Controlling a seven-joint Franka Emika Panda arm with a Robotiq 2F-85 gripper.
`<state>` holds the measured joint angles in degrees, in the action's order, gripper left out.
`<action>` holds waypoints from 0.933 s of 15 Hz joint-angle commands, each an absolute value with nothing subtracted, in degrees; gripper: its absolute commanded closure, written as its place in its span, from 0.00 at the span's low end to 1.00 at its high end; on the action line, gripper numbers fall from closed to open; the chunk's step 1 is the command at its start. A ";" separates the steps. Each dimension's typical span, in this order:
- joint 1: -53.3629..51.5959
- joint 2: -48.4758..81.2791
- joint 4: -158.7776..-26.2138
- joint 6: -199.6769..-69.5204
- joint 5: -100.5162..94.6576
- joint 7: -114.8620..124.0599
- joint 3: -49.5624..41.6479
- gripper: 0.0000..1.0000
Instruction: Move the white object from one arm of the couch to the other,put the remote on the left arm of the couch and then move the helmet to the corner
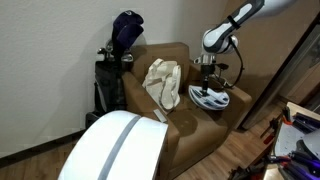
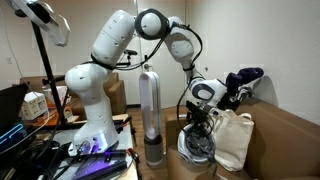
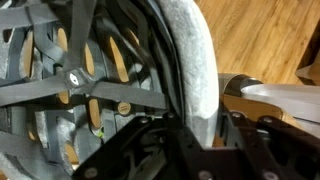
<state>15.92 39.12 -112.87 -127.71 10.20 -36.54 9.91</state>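
**Helmet** (image 1: 210,98): white shell with a dark inner side. It hangs from the gripper over the couch (image 1: 198,140), at the picture's right in an exterior view. The hollow side is turned up; the wrist view looks straight into it, onto the straps (image 3: 90,85) and vents. The long axis lies about level. I cannot tell which end is the front.

**Gripper** (image 1: 207,70): comes down from above. Its jaws are pinched on the helmet's pale rim, which runs up between the dark fingers (image 3: 240,140).

**Cream bag** (image 1: 162,82): slumped on the seat, beside the helmet.

**Golf bag** (image 1: 113,65): stands behind one arm of the couch.

**White curved shell** (image 1: 115,145): in the foreground.
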 commanded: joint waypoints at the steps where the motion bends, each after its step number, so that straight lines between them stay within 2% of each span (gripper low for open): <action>1: 16.00 40.54 -110.68 -125.04 11.62 -40.00 8.94 0.65; 5: 17.25 44.26 -106.87 -122.47 12.16 -43.45 9.24 0.65; 6: 17.21 44.40 -106.76 -122.46 12.19 -43.47 9.46 0.89; 7: 19.24 46.21 -103.78 -115.35 13.35 -47.29 11.27 0.89; 14: 18.74 54.66 -89.92 -94.21 12.60 -61.03 10.16 0.90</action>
<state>18.63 50.19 -97.45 -102.72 12.19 -55.35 10.27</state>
